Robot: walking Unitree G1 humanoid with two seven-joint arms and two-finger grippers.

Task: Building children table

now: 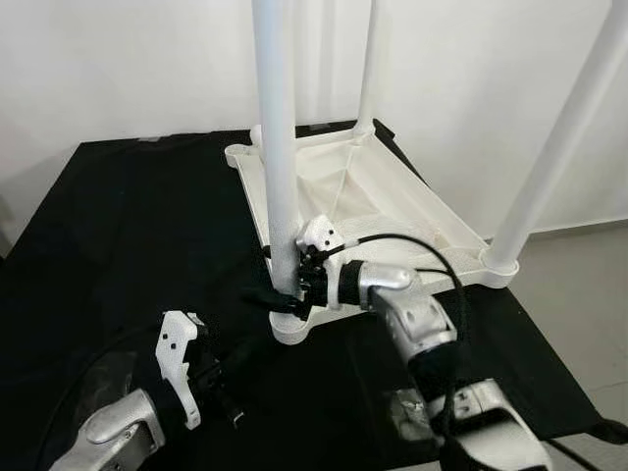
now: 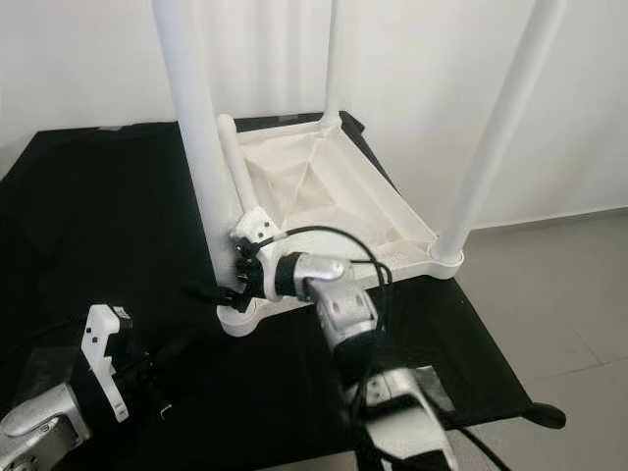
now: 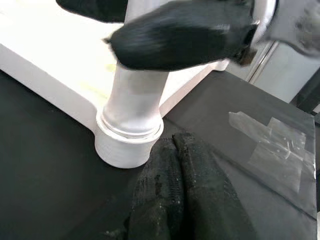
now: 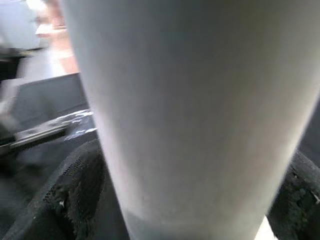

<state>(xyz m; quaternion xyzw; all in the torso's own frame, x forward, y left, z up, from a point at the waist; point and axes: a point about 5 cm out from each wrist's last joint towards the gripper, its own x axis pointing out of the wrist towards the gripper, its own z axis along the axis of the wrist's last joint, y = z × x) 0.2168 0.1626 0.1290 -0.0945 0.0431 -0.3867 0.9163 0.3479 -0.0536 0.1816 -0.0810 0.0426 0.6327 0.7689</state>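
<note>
Tabletop [image 1: 392, 201], white and upside down, is laid on a black cloth [image 1: 128, 226] that covers the work surface. Three white legs are seen standing up from its corners: the near leg [image 1: 277, 147], a far leg [image 1: 369, 64] and a right-hand leg [image 1: 559, 147]. A fourth white leg [image 2: 234, 162] is seen lying along the tabletop's left edge. Near leg is seated in the corner socket [image 3: 127, 142] at the front left. Right gripper [image 1: 285, 294] is clamped around the near leg just above the socket, with one black finger [image 4: 75, 190] on each side of the tube. Left gripper [image 3: 182, 185] is held low over the cloth, just beside the socket and not touching it, its fingers pressed together on nothing. Clear tape patch [image 3: 272, 145] is stuck on the cloth nearby.
</note>
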